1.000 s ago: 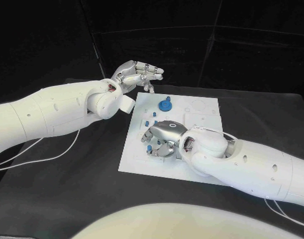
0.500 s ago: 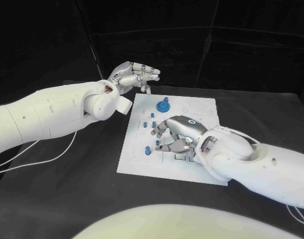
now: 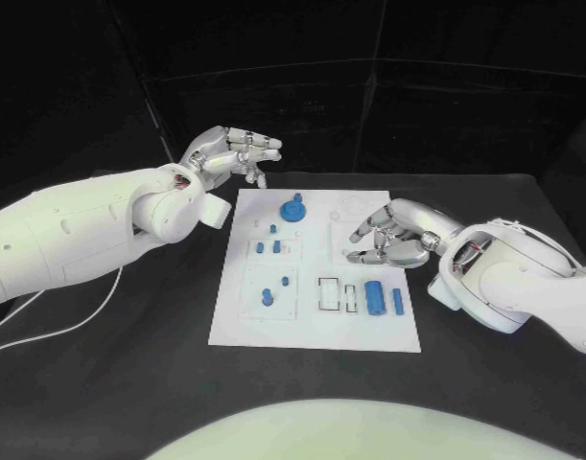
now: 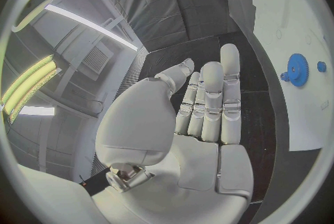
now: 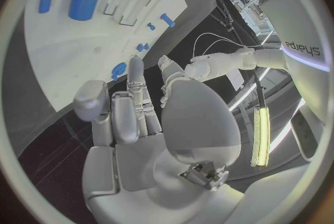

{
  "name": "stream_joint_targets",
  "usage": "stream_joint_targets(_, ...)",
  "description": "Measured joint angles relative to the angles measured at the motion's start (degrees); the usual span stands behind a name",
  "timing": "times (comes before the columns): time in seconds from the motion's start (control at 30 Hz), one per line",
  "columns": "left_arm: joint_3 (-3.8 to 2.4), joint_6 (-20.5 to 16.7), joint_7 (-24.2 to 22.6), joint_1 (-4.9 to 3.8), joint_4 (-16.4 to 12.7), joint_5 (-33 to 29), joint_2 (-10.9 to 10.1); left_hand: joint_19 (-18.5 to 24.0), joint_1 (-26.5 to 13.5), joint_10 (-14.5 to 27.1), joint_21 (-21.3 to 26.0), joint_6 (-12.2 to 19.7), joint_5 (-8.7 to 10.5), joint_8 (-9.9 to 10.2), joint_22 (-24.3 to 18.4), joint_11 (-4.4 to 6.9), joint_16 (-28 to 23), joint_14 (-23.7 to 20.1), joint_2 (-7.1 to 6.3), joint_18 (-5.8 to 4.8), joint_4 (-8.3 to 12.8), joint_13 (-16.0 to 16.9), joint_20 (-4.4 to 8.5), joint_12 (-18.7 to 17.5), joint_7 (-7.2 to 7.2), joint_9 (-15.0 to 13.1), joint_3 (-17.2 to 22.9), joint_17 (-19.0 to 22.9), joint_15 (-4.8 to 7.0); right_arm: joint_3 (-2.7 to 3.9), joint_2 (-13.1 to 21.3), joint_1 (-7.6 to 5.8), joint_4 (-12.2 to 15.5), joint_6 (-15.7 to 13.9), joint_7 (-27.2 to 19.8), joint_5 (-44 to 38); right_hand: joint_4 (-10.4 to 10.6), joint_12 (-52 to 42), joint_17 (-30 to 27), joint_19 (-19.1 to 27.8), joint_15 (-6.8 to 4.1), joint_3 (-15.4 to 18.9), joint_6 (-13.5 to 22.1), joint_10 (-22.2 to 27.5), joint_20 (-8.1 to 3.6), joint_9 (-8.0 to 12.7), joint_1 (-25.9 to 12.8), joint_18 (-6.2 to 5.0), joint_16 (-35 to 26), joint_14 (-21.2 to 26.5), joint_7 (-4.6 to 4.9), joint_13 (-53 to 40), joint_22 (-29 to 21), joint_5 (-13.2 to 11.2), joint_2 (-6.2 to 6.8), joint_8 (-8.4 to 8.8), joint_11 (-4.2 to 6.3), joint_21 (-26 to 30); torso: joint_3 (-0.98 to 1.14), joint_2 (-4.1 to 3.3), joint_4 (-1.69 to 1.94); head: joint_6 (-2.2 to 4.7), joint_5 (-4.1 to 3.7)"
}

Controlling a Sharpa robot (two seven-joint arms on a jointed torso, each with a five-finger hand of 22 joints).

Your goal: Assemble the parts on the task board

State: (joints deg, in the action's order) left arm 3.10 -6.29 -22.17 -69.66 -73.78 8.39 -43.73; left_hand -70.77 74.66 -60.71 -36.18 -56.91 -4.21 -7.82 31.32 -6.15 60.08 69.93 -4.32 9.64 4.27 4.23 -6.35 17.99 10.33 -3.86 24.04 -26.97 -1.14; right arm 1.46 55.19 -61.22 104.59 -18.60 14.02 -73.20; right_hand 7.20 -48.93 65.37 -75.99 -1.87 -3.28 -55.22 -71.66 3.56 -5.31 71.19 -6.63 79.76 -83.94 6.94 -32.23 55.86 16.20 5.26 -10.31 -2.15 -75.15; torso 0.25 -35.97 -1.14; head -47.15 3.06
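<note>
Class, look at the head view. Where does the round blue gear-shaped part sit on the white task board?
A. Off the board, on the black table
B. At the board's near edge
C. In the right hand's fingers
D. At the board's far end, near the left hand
D: the round blue gear-shaped part sits at the far end of the white task board, close to the left hand; the right hand holds nothing.

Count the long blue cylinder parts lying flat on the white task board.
2: a thick blue cylinder and a thinner blue rod, side by side near the board's front right corner.
</note>
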Motion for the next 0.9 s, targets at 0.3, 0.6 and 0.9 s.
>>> stream_joint_targets(0.3,0.01,0.00,0.01,0.00,-0.44,0.00,-0.40,0.00,0.00,0.00,0.00,0.00,0.00,0.00,0.00,0.00,0.00,0.00,0.00,0.00,0.00,0.00,0.00,0.00,0.00,0.00,0.00,0.00,0.00,-0.07,3.72,1.16,1.40,1.56,8.58,-1.31,4.72,-22.45,5.53,-0.42,0.00,6.24,0.73,-3.70,0.23,-0.68,0.66,0.00,2.61,0.00,0.12,-27.95,3.19,0.49,-1.15,-5.00,-0.20,-1.57,-0.15,0.20,-0.40,0.19,-2.18)
stream_joint_targets(0.6,0.01,-0.01,0.01,0.00,-0.93,0.00,-0.87,0.00,0.00,0.00,0.00,0.00,0.00,0.00,0.01,0.00,0.00,0.00,0.00,0.00,-0.17,0.00,0.00,0.00,0.00,0.00,-0.17,-0.01,0.00,-0.26,3.49,4.00,1.78,3.43,14.74,-4.57,8.10,-24.30,7.60,-0.62,0.00,9.62,1.65,-4.13,0.43,-1.02,0.66,-0.01,3.59,0.00,0.00,-31.14,4.45,-0.02,-1.15,-7.32,-0.02,-2.20,-0.17,0.23,-0.48,0.20,-2.96)
stream_joint_targets(0.9,0.01,-0.01,0.01,0.01,-1.10,0.00,-1.05,0.00,0.00,0.00,0.00,0.00,0.00,0.00,0.01,0.00,0.00,0.00,0.00,0.00,-0.17,0.00,0.00,0.00,0.00,0.00,-0.17,-0.01,0.00,-0.37,2.41,5.11,1.25,4.93,17.45,-7.25,9.48,-25.32,8.95,-0.81,0.01,11.47,1.68,-4.82,0.62,-1.30,-0.05,0.89,4.05,0.01,-0.03,-33.10,5.38,-0.56,-1.58,-8.67,0.11,-2.49,-0.16,0.23,-0.41,0.25,-3.16)
